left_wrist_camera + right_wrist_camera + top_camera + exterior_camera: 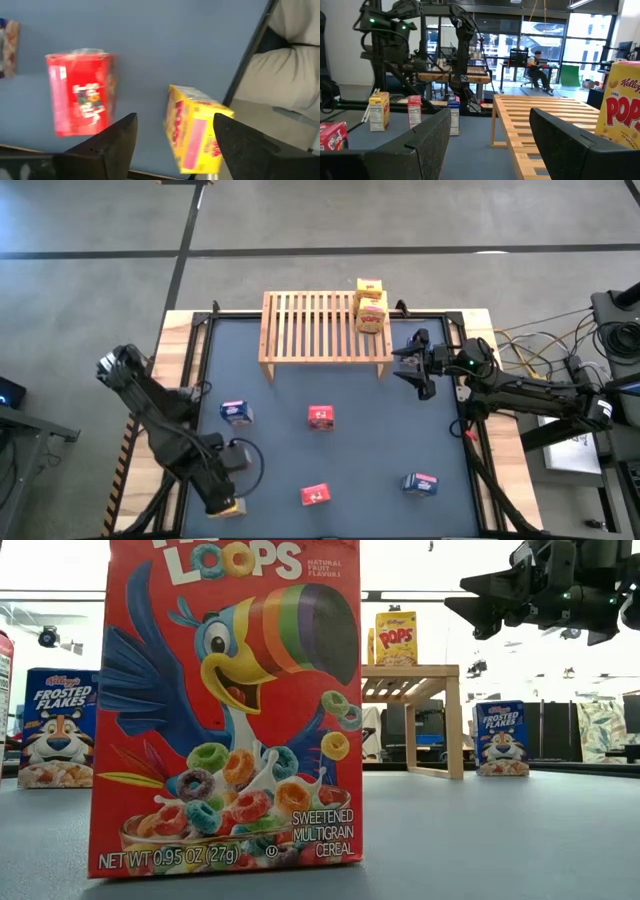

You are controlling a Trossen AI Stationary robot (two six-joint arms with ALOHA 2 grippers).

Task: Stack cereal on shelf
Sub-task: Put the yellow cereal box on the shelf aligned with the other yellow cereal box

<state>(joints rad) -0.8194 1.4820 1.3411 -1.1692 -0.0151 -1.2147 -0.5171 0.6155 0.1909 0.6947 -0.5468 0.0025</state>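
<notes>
- Left gripper (224, 502), at the table's 7 o'clock corner, fingers spread; small yellow cardboard cereal box (196, 131) lies just beyond them, unheld, leaning.
- Right gripper (412, 366), spread and empty, hovers at 3 o'clock of the light slatted wooden shelf (310, 330), which bears yellow boxes.

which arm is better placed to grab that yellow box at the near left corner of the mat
Left. The left pincer hangs open right over the yellow box, its fingers either side of it in the left wrist view. The right pincer is open across the table beside the shelf.
</notes>
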